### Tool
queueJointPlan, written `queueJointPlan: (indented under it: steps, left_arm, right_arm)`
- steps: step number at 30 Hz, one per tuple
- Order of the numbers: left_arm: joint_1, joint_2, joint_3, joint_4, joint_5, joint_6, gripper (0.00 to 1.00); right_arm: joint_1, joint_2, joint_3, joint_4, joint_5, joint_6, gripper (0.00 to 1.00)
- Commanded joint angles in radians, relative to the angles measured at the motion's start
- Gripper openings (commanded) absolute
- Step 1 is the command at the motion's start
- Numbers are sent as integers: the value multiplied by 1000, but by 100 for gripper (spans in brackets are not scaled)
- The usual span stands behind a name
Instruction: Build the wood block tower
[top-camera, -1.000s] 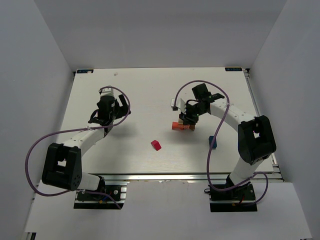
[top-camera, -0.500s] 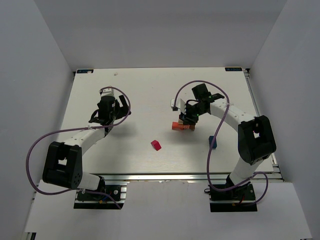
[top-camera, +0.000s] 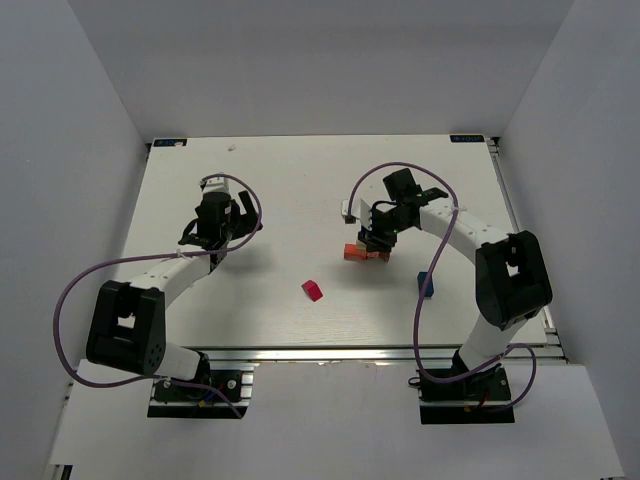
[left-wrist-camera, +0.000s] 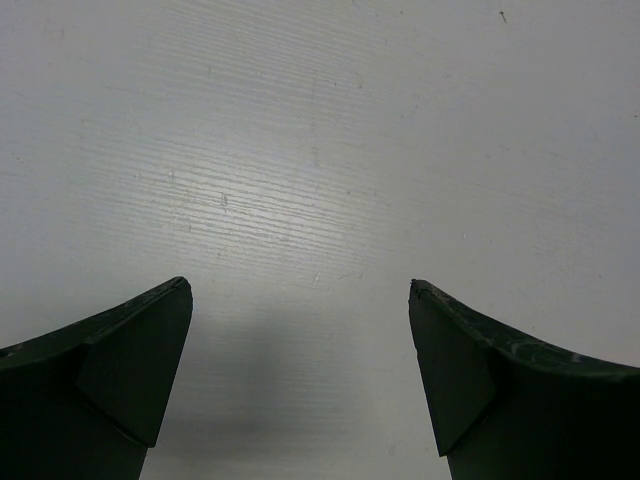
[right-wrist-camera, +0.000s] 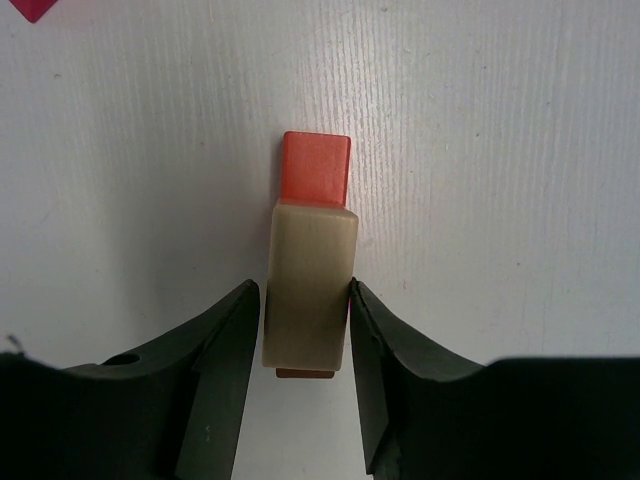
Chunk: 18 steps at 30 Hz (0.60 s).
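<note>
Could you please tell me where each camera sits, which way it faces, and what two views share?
Top external: above and behind the bases, looking down on the table; both arms, left hand and right hand show.
Left wrist: on the left arm, facing down at the table; its open fingers show.
Right wrist: on the right arm, facing down at the tan block atop the orange-red block; its fingers flank it.
Shared: top and right wrist both show the magenta block.

Magenta block (right-wrist-camera: 33, 8) cut off at the right wrist view's top-left corner, orange-red block (right-wrist-camera: 316, 168) mostly hidden under tan block (right-wrist-camera: 312, 250), brown block (right-wrist-camera: 305, 374) only a sliver, right gripper (right-wrist-camera: 303, 290) contact with tan block indeterminate, wood block tower (top-camera: 352, 252) partly hidden from above
</note>
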<state>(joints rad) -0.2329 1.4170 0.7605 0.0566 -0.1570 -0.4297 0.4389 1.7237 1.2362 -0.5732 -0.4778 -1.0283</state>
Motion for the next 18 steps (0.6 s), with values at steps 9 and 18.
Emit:
queueJointPlan:
  steps: [9,18]
  left_arm:
    - [4,-13,28,11,8,8,98]
    - [4,-18,28,6,13,6,98]
  right_arm:
    - [3,-26,12,30,-19,28,56]
    - [4,-36,20,70,-4,59,63]
